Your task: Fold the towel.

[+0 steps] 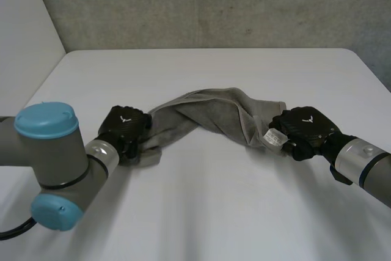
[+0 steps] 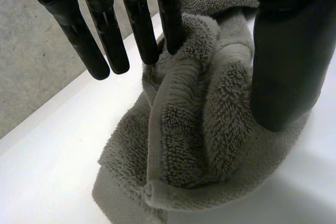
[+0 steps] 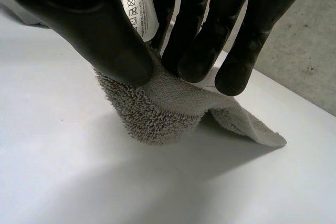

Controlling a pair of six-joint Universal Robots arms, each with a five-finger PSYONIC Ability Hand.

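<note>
Though bunched into a twisted grey band, lies stretched across the middle of the table (image 1: 214, 212): towel (image 1: 211, 111), humped toward the far edge at mid-span, both ends nearer the front edge. Gripped at the left end by the left hand (image 1: 124, 123): pressed between the thumb (image 2: 286, 61) and one fingertip (image 2: 172, 38), with the other fingers straight and off the cloth. That end heaped on the surface under the palm, hem folded over. Gripped at the right end by the right hand (image 1: 308, 128): pinched between its thumb (image 3: 100, 30) and curled fingers (image 3: 194, 40), bulging below them close over the surface; cannot tell whether touching. One loose corner lying out on the surface beside the fingertips. White label (image 3: 137, 9) sticking up against that thumb. Hands well apart, left toward the left edge, right toward the right edge. Grey wall (image 1: 214, 4) beyond the far edge.
</note>
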